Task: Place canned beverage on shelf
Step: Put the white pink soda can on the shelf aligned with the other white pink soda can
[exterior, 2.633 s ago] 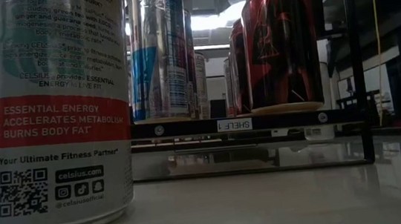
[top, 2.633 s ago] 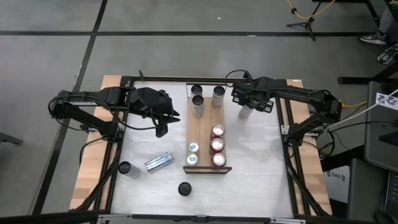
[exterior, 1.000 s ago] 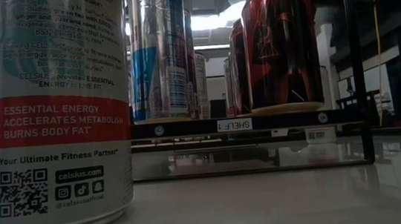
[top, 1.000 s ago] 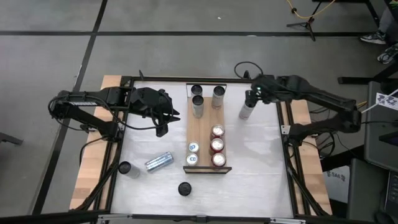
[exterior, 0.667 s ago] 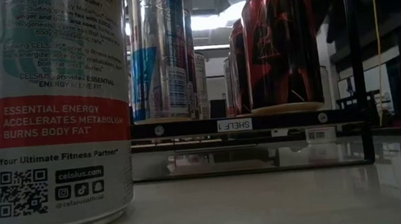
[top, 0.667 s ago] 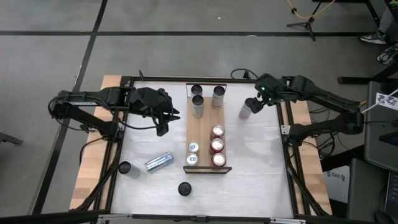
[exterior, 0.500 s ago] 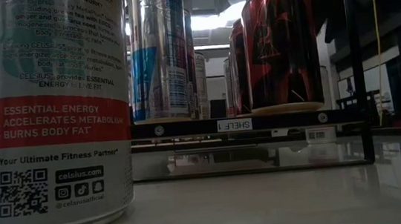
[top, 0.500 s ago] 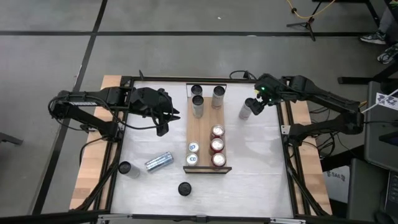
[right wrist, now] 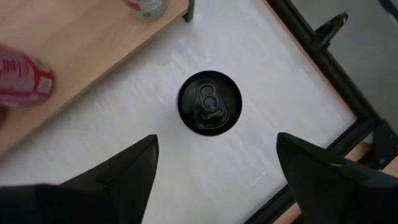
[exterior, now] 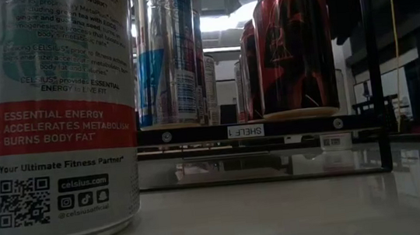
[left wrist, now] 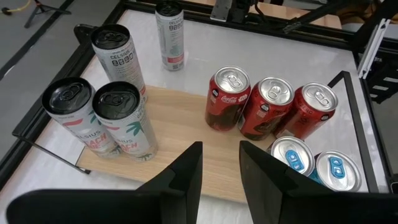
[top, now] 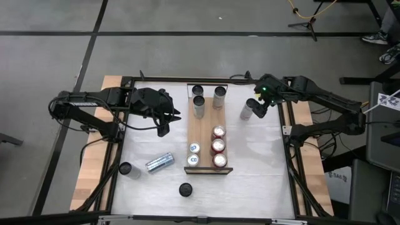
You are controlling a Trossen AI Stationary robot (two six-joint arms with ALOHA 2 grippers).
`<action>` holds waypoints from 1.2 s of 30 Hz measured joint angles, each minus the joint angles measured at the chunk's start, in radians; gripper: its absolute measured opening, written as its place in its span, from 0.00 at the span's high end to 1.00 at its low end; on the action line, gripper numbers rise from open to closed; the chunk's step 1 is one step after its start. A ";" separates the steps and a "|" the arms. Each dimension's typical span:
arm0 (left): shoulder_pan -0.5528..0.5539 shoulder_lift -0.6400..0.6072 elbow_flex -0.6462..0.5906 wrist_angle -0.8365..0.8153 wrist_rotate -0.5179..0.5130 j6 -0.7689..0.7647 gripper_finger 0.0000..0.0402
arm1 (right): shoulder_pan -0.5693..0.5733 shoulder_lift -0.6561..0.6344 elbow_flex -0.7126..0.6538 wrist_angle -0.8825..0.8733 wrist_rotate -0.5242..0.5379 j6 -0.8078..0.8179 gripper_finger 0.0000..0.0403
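Your right gripper (right wrist: 214,168) has its fingers spread wide and holds nothing; in the right wrist view they stand well apart on either side of a black-topped can (right wrist: 209,102) that sits upright on the white table (right wrist: 261,74) below them, untouched. In the high view that same can (top: 247,110) stands just off the shelf's (top: 206,128) right side, near the far end, with the right gripper (top: 261,100) over it.

Your left gripper (left wrist: 221,171) has its fingers only a narrow gap apart and also holds nothing. It hangs over the table to the left of the shelf (left wrist: 180,134), pointing at it.

On the shelf, you have three tall cans (left wrist: 118,118) at the far end; the readable ones say CELSIUS, and one adds PEACH. Toward the lipped end, three red cans (left wrist: 227,99) stand in a row, the one farthest from the lip marked Coca-Cola, and beside them two blue-and-silver cans (left wrist: 292,155).

Off the shelf, on the left part of the table, a silver can (top: 159,162) lies on its side, a dark-topped can (top: 125,169) stands near the table's left edge, and another (top: 185,189) stands near the front edge. In the low view the big can (exterior: 54,118) close to the camera reads ESSENTIAL ENERGY, ACCELERATES METABOLISM, BURNS BODY FAT, then "Your Ultimate Fitness Partner" and celsius.com. The lip (exterior: 243,130) carries a tag reading SHELF1.
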 joint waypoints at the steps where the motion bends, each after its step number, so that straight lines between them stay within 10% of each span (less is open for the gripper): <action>1: 0.000 0.000 0.000 0.000 0.000 0.000 0.76 | 0.000 0.000 0.000 0.000 -0.001 -0.025 0.19; 10: 0.000 0.000 0.000 0.000 0.000 -0.025 0.76 | 0.000 0.000 0.000 0.040 -0.001 -0.179 0.02; 36: 0.000 0.000 0.000 0.000 -0.030 -0.052 0.76 | 0.000 0.113 -0.001 0.096 -0.075 -0.768 0.02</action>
